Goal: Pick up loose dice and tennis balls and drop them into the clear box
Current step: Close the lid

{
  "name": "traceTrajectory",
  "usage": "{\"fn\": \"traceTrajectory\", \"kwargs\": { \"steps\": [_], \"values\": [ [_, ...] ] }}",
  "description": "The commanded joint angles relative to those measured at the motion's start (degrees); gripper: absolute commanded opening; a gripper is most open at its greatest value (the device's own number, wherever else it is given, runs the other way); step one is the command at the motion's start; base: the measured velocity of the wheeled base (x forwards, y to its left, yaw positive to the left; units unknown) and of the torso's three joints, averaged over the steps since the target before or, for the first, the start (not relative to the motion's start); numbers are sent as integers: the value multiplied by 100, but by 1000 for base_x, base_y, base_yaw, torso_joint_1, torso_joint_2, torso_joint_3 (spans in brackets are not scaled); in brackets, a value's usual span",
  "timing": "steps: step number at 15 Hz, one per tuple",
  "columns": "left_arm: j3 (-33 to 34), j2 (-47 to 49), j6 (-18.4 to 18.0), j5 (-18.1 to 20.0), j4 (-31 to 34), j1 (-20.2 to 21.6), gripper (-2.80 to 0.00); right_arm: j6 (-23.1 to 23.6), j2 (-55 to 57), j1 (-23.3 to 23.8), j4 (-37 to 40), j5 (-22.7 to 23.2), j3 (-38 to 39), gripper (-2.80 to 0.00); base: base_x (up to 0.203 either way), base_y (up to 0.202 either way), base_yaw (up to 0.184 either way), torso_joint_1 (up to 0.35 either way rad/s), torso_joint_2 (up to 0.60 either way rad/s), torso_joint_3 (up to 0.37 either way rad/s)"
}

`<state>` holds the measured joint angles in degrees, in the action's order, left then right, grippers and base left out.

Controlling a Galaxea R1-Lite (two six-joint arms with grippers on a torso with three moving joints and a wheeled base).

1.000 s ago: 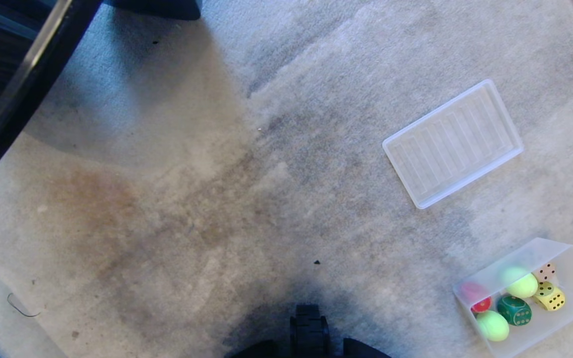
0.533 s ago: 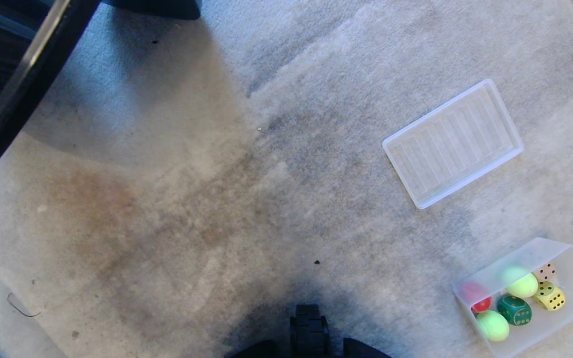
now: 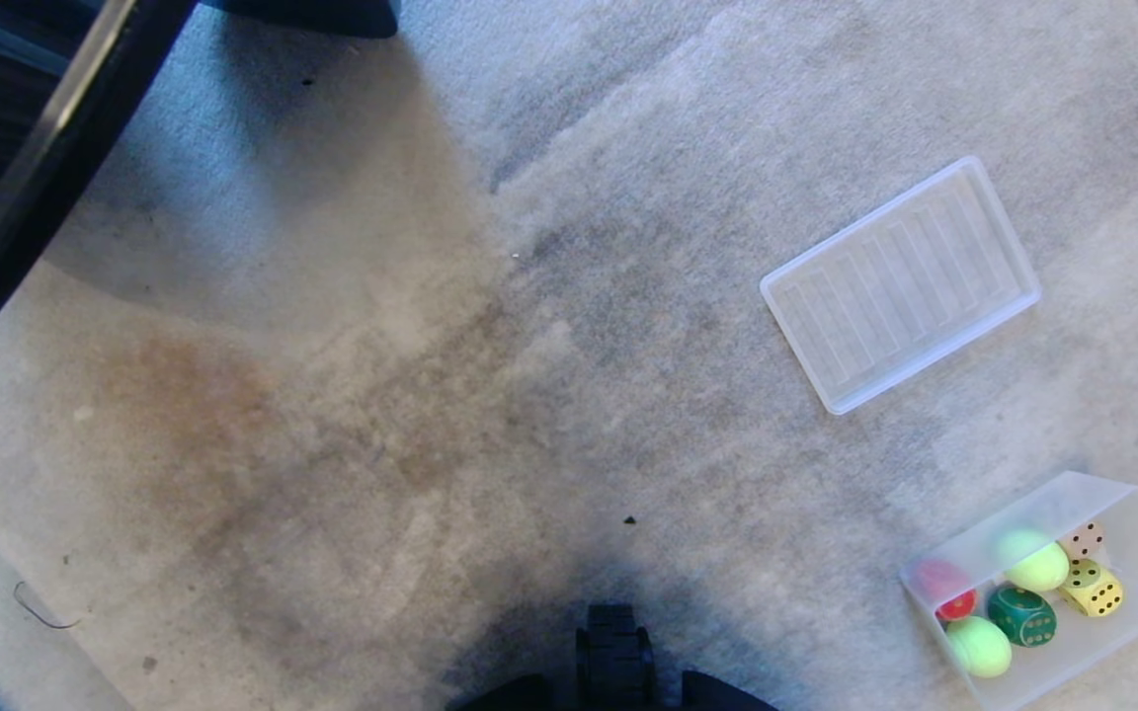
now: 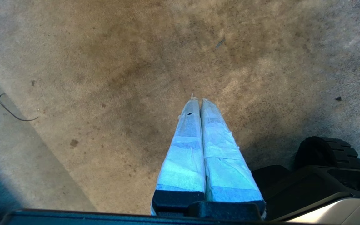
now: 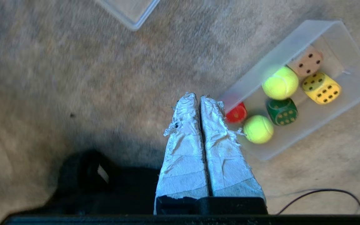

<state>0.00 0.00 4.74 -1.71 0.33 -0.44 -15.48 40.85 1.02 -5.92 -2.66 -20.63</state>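
Carpet (image 3: 490,326): pale, worn pile with a brown stain on the robot's left and grey smudges mid-field; a dark speck and a thin curl of wire lie on it, no loose dice or balls in any view.
Room edge: dark furniture frame (image 3: 45,168) cuts across the far-left corner of the head view; the robot's own black base (image 3: 613,667) sits at the near edge.
Clear lid (image 3: 900,284): flat, ribbed, lying on the carpet well beyond the box, apart from it.
Clear box (image 3: 1137,513): on the floor at the robot's near right, long axis slanting from near-left to far-right, open top up.
Contents: all inside the walls. Tennis balls (image 3: 1035,565), one mid-box, one at the near corner. Dice (image 3: 1020,616): dark green between the balls, red at the left end wall, yellow and beige at the far-right end.
Key relation: box lies just ahead and to the right of the right gripper (image 5: 197,97); in the wrist view its tips sit beside the box's near-left end wall, not over the opening.
Right gripper: taped fingers pressed together, nothing between them.
Left gripper (image 4: 197,101): fingers together, empty, over bare stained carpet on the far side from the box.
Nearer arm: the right one.
Judgement: collecting looks finished; nothing left on the floor to fetch.
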Motion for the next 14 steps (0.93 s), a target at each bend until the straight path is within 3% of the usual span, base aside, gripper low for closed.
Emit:
{"fn": "traceTrajectory", "kwargs": {
  "steps": [1,4,6,9,13,14],
  "values": [
    [0,0,9,-5,2,0,-280,-187,1697,17,-781,-59,-170,-280,0,0,0,0,0,0],
    [0,0,1,-5,2,0,-280,-792,3417,7,-2361,-256,-516,-280,0,0,0,0,0,0],
    [0,0,3,-5,2,0,-280,-1362,4259,-56,-2954,-472,-1099,-280,0,0,0,0,0,0],
    [0,0,0,-5,2,0,-280,-2438,5003,-444,-3335,-682,-1909,-280,0,0,0,0,0,0],
    [0,0,6,-5,2,0,-280,-2732,5849,-574,-3777,-869,-1988,-280,0,0,0,0,0,0],
    [0,0,9,-5,2,0,-280,-2750,6020,-576,-3794,-939,-1989,-161,0,0,0,0,0,0]
  ]
}}
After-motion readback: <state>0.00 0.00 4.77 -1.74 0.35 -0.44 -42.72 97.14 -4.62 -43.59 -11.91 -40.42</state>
